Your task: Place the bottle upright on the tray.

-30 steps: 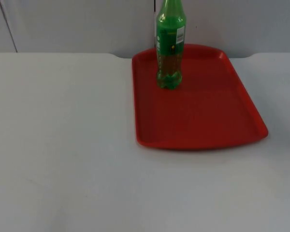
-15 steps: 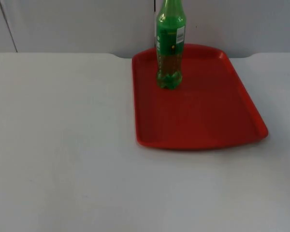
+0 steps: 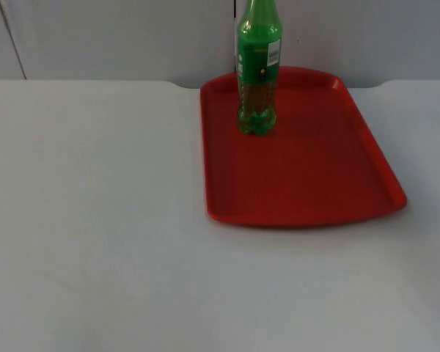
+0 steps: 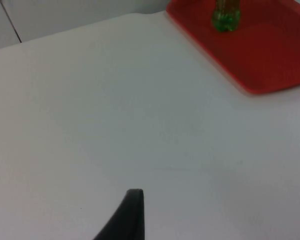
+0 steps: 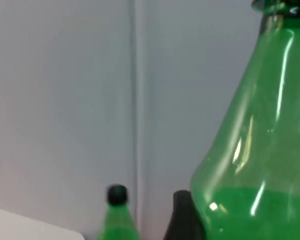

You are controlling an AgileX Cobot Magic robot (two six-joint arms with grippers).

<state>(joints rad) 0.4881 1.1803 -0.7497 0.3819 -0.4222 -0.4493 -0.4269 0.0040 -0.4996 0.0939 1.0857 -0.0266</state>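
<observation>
A flat red plastic tray (image 3: 315, 183) lies on the white table top (image 3: 95, 220), its far edge close to the grey partition wall (image 3: 117, 37); a green plastic bottle (image 3: 258, 73) with a green-and-white label stands upright on the tray, on its floor near the far left corner, base resting flat and neck rising in front of the wall; the rest of the tray floor is bare red.

The left gripper (image 4: 130, 215) hangs over the table well to the left of the tray and nearer than it; its wrist view takes in the tray's left part and the base of the bottle standing there; it has nothing by it, and how far it is open I cannot tell.

The right gripper (image 5: 182, 215) is up beyond the tray's far right side, facing the wall; a second green bottle (image 5: 250, 150), clear green plastic with green liquid in its lower part, is held upright in it, in the air; the top view shows a green sliver of this bottle at the frame edge, to the right of the tray and above table level; a small green bottle top (image 5: 116, 215) with a dark cap shows far behind it, before the wall.
</observation>
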